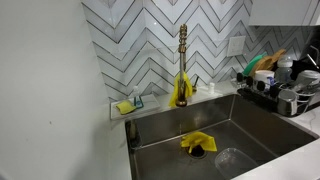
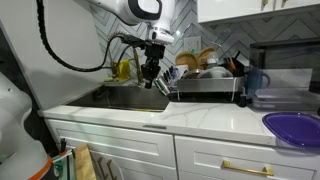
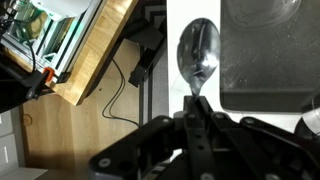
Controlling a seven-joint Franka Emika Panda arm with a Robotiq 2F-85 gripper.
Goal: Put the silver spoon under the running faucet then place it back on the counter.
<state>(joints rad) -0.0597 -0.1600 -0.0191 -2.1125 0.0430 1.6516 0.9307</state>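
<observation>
The silver spoon (image 3: 197,52) is clamped by its handle in my gripper (image 3: 195,108), bowl pointing away, in the wrist view. In an exterior view my gripper (image 2: 151,77) hangs above the right end of the steel sink basin (image 2: 125,97), next to the dish rack; the spoon is too small to make out there. The brass-gold faucet (image 1: 182,62) stands at the back of the sink (image 1: 240,125); I cannot tell whether water runs. The pale counter (image 2: 215,118) lies in front of and right of the basin. The arm does not show in the faucet-side exterior view.
A yellow cloth (image 1: 197,143) lies at the sink drain. A dish rack (image 2: 205,82) full of dishes stands right of the basin, also seen in an exterior view (image 1: 285,85). A purple lid (image 2: 293,128) sits on the counter's right. A small yellow sponge tray (image 1: 127,105) sits left of the faucet.
</observation>
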